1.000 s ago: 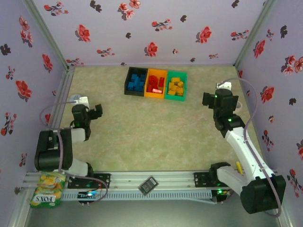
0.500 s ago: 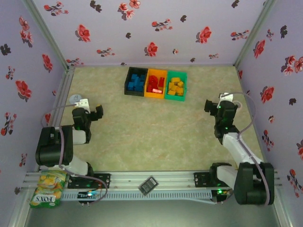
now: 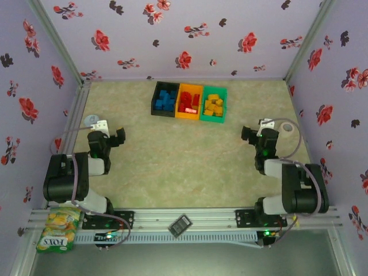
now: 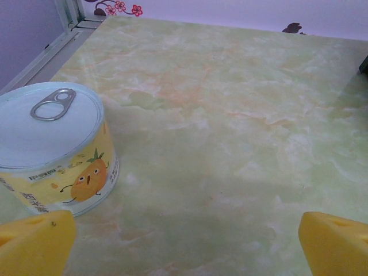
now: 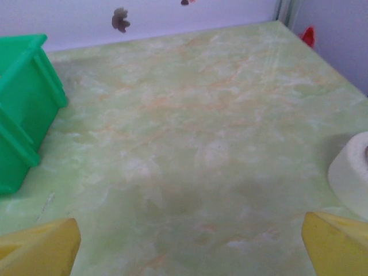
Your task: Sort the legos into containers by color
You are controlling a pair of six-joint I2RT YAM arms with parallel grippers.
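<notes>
The legos (image 3: 189,102) are lying by color inside the three bins, and I am seeing none loose. Both the left gripper (image 3: 119,136) and the right gripper (image 3: 248,133) are hanging with fingers wide apart, holding nothing. From the right gripper, which is nearer, the green bin (image 3: 225,103) is sitting at ten o'clock. From the left gripper, the black bin (image 3: 153,98) is sitting at two o'clock.

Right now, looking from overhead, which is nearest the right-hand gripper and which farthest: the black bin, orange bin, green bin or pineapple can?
Measured from the right gripper in the top view:
1. green bin, up and to its left, right end of the row.
2. orange bin, middle of the row.
3. black bin, left end of the row.
4. pineapple can, far across the table, by the left arm.
</notes>
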